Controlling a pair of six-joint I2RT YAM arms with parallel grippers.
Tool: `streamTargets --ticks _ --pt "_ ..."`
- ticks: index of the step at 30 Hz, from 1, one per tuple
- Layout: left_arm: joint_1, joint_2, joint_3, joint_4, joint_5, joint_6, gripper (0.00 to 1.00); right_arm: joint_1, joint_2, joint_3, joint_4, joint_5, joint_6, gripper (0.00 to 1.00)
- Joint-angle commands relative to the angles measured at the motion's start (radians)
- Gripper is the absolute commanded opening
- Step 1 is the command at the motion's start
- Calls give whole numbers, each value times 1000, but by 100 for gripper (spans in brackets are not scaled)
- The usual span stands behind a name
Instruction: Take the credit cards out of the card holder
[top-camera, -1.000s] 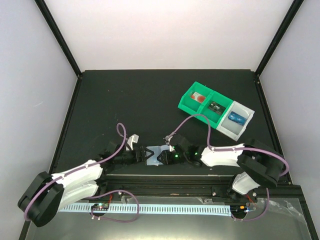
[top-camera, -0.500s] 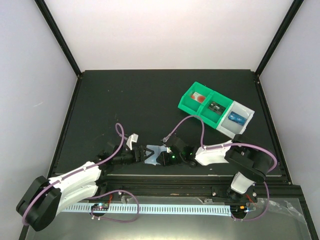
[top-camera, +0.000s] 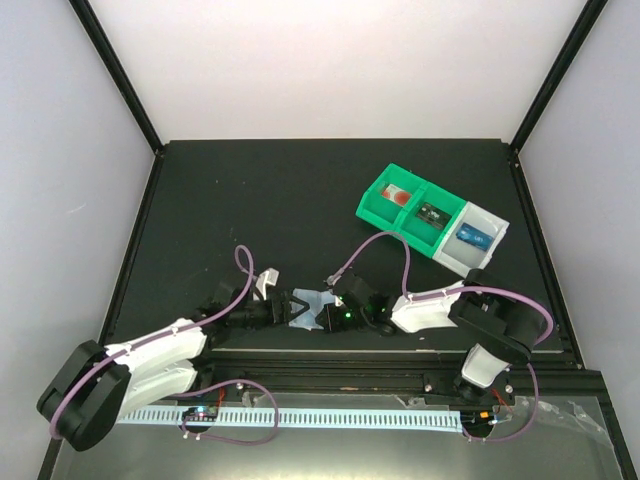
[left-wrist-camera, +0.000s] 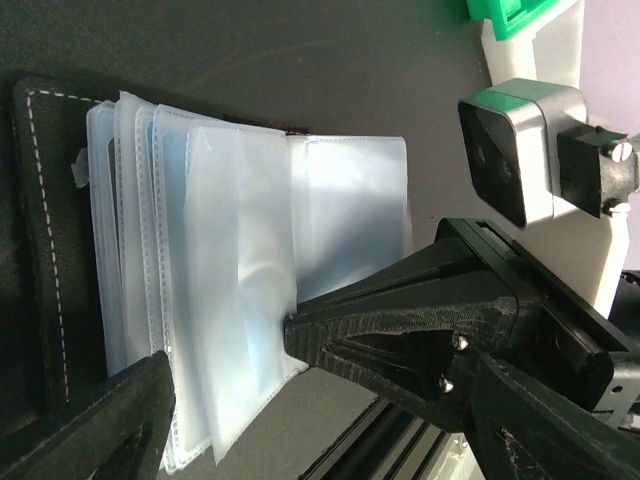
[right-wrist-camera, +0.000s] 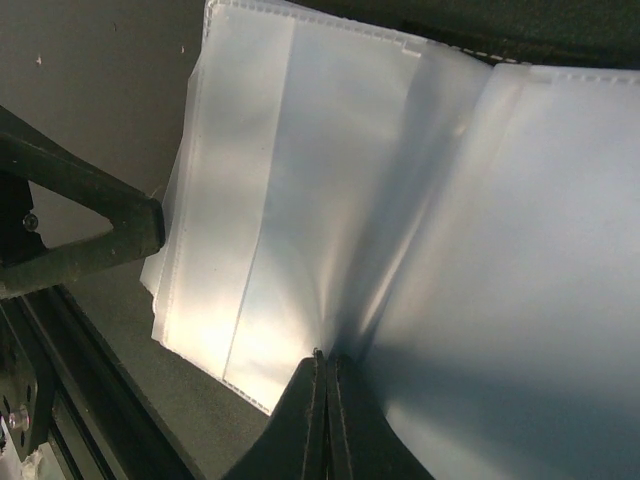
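The top view looks down from above and behind, far enough to hold the whole table (top-camera: 300, 190); the card holder (top-camera: 307, 301) is small between the left gripper (top-camera: 284, 308) and right gripper (top-camera: 322, 317). The left wrist view looks forward past its own fingers, very close on that holder, facing the right gripper's camera (left-wrist-camera: 515, 150). The right wrist view looks along its tips, closer still, onto the same holder.

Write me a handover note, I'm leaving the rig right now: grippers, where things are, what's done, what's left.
Left gripper: open, at the card holder's left side.
Right gripper: shut at a sleeve's edge; whether it pinches a sheet is unclear.
Done: one blue credit card lies in the tray's grey compartment.
Left: visible sleeves look empty; leaf through the rest for cards.
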Motion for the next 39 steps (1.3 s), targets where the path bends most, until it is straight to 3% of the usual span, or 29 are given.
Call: streamTargets --ticks 1,29,39 --pt "7 22 45 27 0 29 83 5 24 -31 -57 54 -7 3" --pt "5 115 53 154 60 -7 82 5 20 -43 -28 46 -10 3" --pt "-7 117 39 194 62 -51 82 5 -19 -50 -7 55 -11 10"
